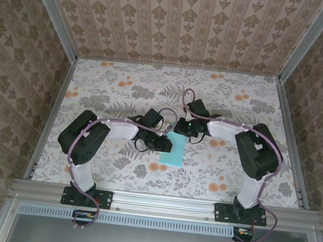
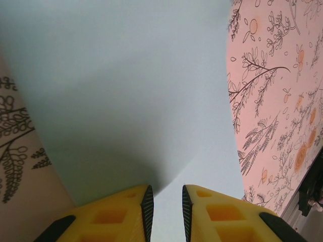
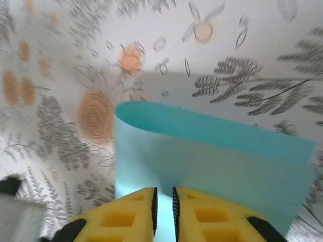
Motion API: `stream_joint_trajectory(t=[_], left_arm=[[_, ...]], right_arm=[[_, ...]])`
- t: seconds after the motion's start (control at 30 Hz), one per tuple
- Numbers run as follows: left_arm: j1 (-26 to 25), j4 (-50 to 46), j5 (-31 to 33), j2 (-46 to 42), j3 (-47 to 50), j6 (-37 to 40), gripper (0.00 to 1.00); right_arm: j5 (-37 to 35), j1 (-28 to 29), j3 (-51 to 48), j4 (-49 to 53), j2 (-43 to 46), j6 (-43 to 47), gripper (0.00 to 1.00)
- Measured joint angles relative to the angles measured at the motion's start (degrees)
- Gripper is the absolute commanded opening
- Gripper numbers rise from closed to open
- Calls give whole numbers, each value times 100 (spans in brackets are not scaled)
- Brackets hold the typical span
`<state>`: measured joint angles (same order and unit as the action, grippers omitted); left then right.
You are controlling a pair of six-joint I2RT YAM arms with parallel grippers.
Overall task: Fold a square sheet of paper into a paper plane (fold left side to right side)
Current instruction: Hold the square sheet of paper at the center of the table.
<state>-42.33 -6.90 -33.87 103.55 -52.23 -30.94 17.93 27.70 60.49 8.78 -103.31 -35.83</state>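
Both arms bend inward, left gripper and right gripper part open at the curled paper sheet.

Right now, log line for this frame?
paper: folded over, curled | left gripper: at paper edge, grip unclear | right gripper: opening at paper

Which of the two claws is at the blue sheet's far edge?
The right claw: it meets the square sheet of paper at its far edge, whereas the left claw is at the sheet's left edge.
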Motion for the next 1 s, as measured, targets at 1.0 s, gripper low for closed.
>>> stream_joint_trajectory(t=[1.0], left_arm=[[-2,26,0,0,7,-57,26]], right_arm=[[-98,968,-2111,-428,1292,-981,9]])
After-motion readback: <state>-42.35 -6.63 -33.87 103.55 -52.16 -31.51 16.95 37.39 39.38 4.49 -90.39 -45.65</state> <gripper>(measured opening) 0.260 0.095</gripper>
